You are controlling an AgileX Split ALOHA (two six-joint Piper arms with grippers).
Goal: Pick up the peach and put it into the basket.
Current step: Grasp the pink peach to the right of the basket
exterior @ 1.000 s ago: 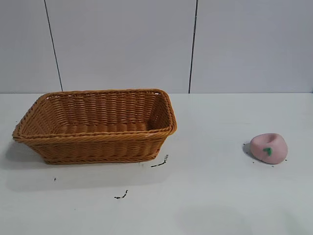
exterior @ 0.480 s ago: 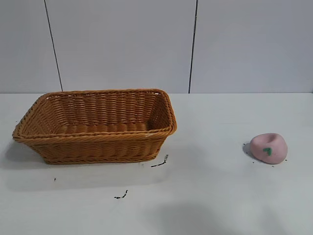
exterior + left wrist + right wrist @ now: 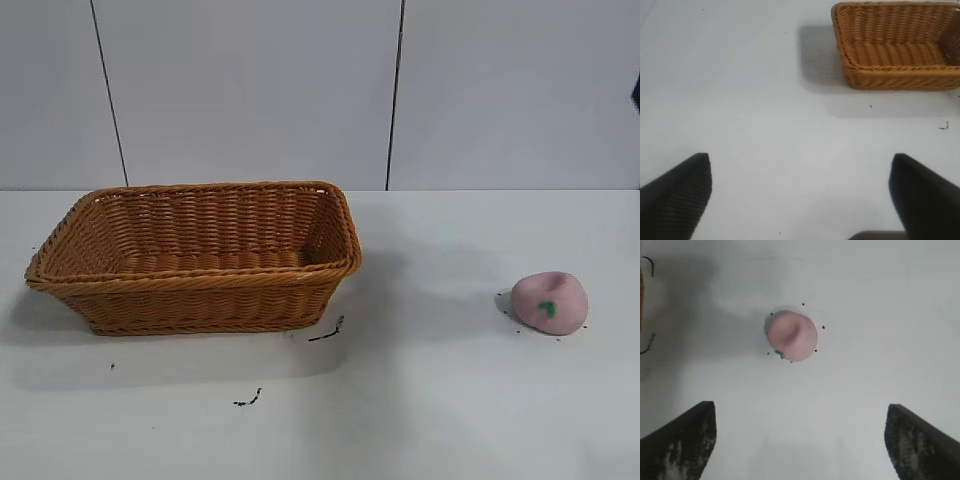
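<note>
The pale-pink peach (image 3: 549, 302) with a small green leaf mark lies on the white table at the right. It also shows in the right wrist view (image 3: 791, 335). My right gripper (image 3: 800, 412) is open and empty, high above the table, with the peach ahead of its fingertips and apart from them. The orange-brown wicker basket (image 3: 195, 290) stands at the left, nothing visible inside it. It also shows in the left wrist view (image 3: 897, 75). My left gripper (image 3: 800, 162) is open and empty over bare table, well away from the basket. Only a bit of the right gripper shows in the exterior view, at the right edge.
Small dark scraps (image 3: 326, 332) lie on the table in front of the basket, another scrap (image 3: 248, 399) nearer the front edge. A shadow spreads over the table between basket and peach. A grey panelled wall stands behind the table.
The shadow on the table has moved from the front edge up to the area between the basket and the peach. The peach and the basket have not moved.
</note>
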